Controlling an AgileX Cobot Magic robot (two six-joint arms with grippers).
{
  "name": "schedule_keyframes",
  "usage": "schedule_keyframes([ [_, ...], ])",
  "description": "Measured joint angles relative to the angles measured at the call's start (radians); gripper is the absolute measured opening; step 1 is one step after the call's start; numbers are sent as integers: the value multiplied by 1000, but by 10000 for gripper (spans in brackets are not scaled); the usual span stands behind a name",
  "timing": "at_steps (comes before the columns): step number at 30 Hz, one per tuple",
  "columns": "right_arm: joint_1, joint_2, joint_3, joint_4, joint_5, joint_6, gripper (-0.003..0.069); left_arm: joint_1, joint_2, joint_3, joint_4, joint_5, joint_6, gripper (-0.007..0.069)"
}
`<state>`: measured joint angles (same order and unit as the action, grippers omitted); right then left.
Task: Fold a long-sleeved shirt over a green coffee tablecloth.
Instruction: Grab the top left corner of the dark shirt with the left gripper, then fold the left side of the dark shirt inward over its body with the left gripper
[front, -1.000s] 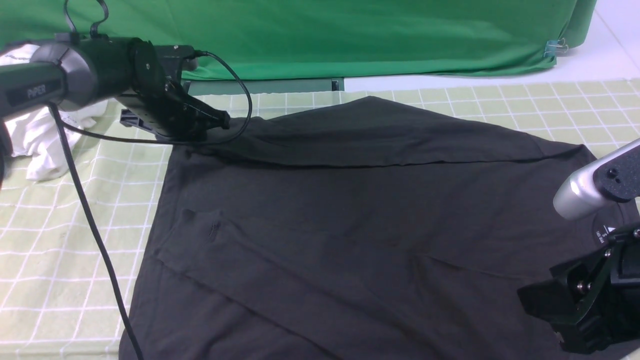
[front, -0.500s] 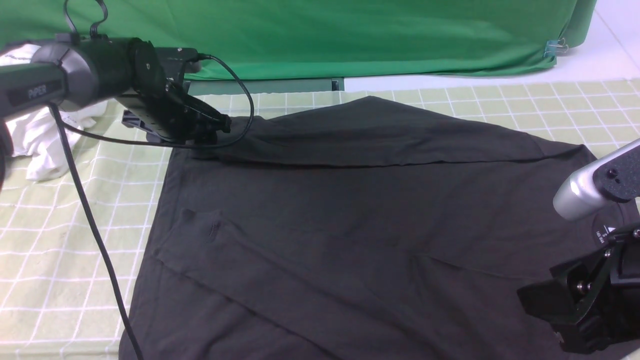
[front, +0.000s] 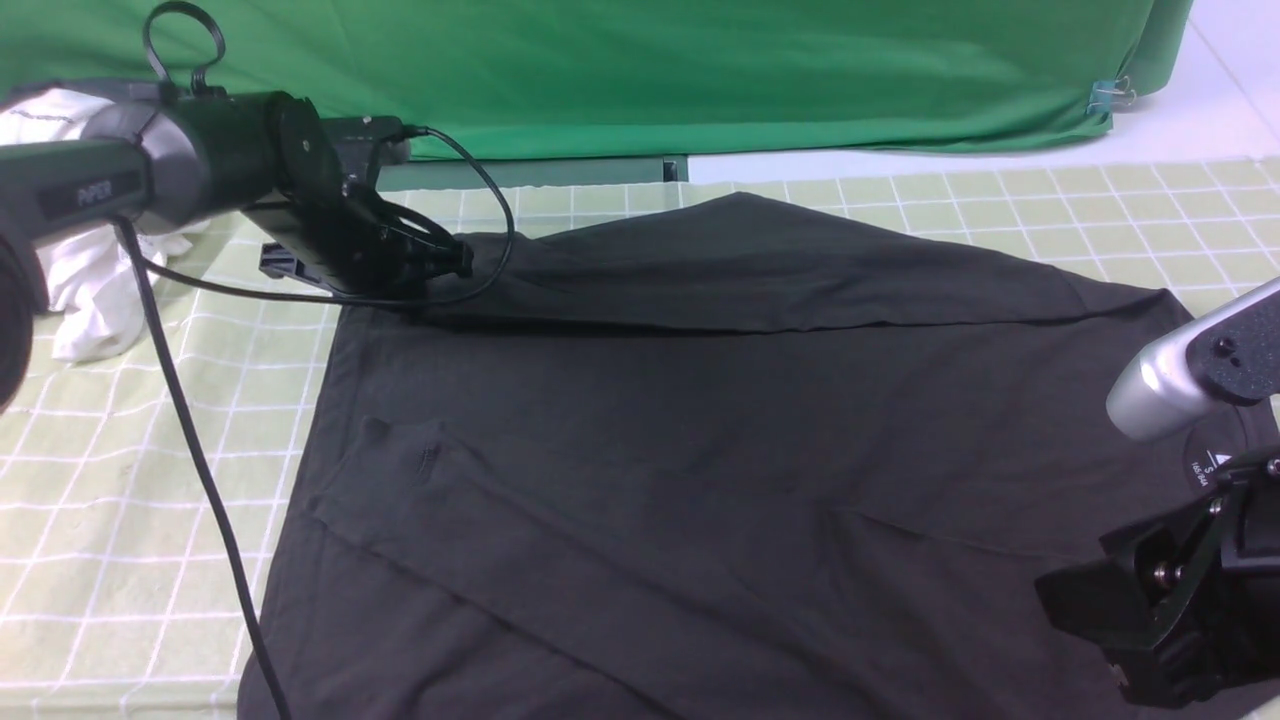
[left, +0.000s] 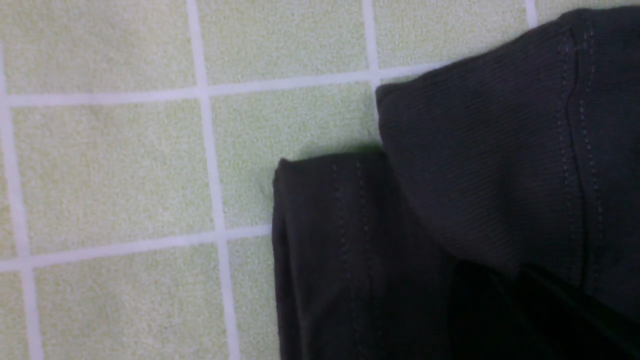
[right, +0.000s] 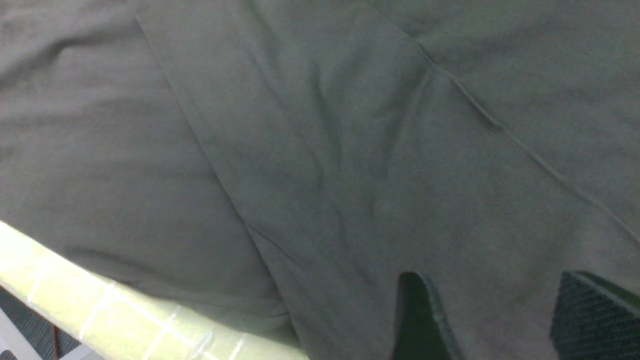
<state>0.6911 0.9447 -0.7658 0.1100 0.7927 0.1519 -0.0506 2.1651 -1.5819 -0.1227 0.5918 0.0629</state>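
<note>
The black long-sleeved shirt (front: 700, 420) lies spread on the green coffee tablecloth (front: 120, 480), with its far part folded over towards me. A sleeve lies across the front. The white neck label (front: 1208, 465) shows at the right; the chest logo is hidden. My left gripper (front: 455, 258) sits low at the shirt's far left corner, shut on the stitched hem (left: 475, 165) with its dark fingers (left: 500, 305). My right gripper (right: 500, 305) hovers open above the shirt (right: 320, 125) near the front right, with only flat fabric showing between its fingers.
A white garment (front: 80, 290) is bunched at the far left on the cloth. A plain deep-green backdrop (front: 700, 70) hangs along the back, clipped at its right corner (front: 1110, 95). The left arm's black cable (front: 190, 440) trails down over the cloth. The table's front edge (right: 100, 305) shows below the shirt.
My left gripper has shifted slightly right and down at the shirt's far left corner. The right arm has not moved.
</note>
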Motion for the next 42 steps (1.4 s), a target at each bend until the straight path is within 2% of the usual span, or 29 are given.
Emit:
schedule_keyframes([
  [8,0,0,0,-14,0,0,356,0,-91,0,10,63,0,31],
  [12,0,0,0,-127,1,4,347,-1,-168,0,-7,121,2,31],
  [15,0,0,-7,-282,13,70,255,-10,-243,0,-37,186,19,31],
  [17,-1,0,-24,-401,19,127,118,-25,-293,0,-50,252,23,31],
  [18,-1,0,-24,-401,19,132,106,-26,-302,0,-50,259,23,31],
  [19,-1,0,-34,-464,18,162,44,-41,-335,0,-54,311,23,31],
  [21,-1,0,-39,-499,18,182,12,-60,-372,12,-56,352,23,31],
  [26,-1,0,-40,-512,26,187,-2,-97,-463,122,-61,367,-13,31],
  [36,-1,0,-40,-498,36,188,-1,-157,-703,496,-61,349,-103,31],
  [42,-1,0,-40,-481,35,188,3,-160,-836,649,-56,342,-163,31],
])
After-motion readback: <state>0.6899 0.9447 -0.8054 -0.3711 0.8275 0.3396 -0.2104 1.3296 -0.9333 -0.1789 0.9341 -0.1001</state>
